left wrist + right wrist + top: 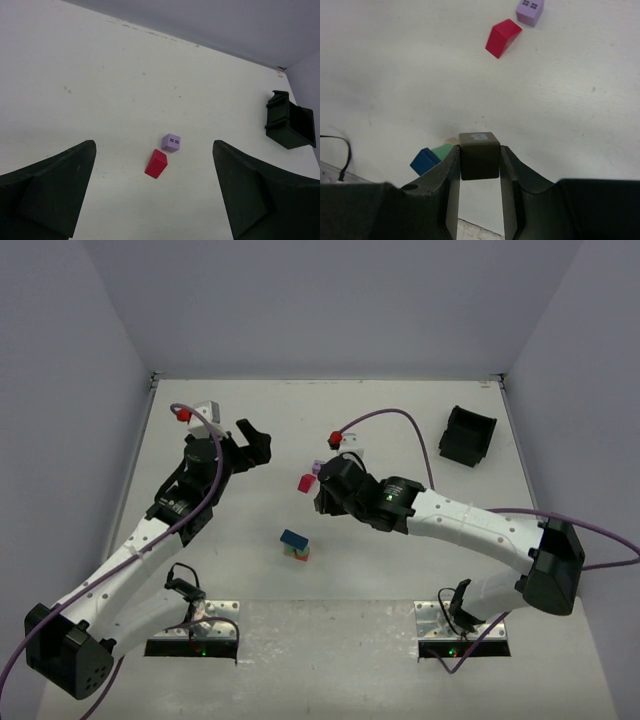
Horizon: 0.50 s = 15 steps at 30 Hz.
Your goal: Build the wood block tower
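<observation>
Blocks already stacked form a short tower [296,545] near the middle of the table [400,420], in front of the two arm bases. A blue block [424,161] sits uppermost, turned a little askew, on a green block [442,150], with tan and red showing lower. Near it but off to one side, the right gripper [479,159] is closed on a dark cube [479,150]. Its pads lie flat against two opposite faces and the cube sits level; its colour is lost in shadow.

I judge the step in hand to be setting this cube on the blue top. To do it well:
- centre the cube from straight above;
- turn the wrist to match the blue block's skew;
- descend slowly until the faces meet;
- part the fingers only slightly and lift vertically, so nothing drags sideways.

Farther out, a red block [156,163] and a purple cube [171,142] lie loose just beside each other. The left gripper [258,443] points toward them, spread wide and empty. A black bin [468,435] stands well apart, at the far right.
</observation>
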Each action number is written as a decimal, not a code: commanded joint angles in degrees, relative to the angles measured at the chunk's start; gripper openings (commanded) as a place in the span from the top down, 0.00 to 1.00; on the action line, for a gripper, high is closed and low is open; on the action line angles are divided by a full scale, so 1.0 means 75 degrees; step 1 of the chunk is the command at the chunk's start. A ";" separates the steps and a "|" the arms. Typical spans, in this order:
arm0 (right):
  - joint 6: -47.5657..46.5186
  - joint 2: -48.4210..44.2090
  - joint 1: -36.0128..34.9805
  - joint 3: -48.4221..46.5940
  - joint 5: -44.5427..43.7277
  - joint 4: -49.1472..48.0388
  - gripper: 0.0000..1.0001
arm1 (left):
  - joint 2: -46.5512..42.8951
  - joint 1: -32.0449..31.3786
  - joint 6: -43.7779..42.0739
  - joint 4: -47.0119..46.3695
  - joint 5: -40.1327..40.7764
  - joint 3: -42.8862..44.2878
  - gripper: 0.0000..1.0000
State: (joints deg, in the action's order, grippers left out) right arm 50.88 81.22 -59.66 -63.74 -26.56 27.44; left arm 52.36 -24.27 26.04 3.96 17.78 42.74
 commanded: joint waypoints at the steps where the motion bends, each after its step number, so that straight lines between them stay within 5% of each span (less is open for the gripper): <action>1: 0.0777 0.0429 -0.0815 -0.1021 -0.1738 0.1138 1.00 | -0.0321 0.0049 0.0056 0.0056 0.0634 0.0043 0.00; 15: 0.1191 0.1425 -0.2032 -0.1997 -0.2332 0.1997 1.00 | -0.0609 0.0049 0.0103 0.0269 0.0618 -0.0103 0.00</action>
State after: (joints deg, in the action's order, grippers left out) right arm 57.11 90.27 -72.98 -75.19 -39.96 39.73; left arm 49.78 -24.27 26.41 6.74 21.74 42.49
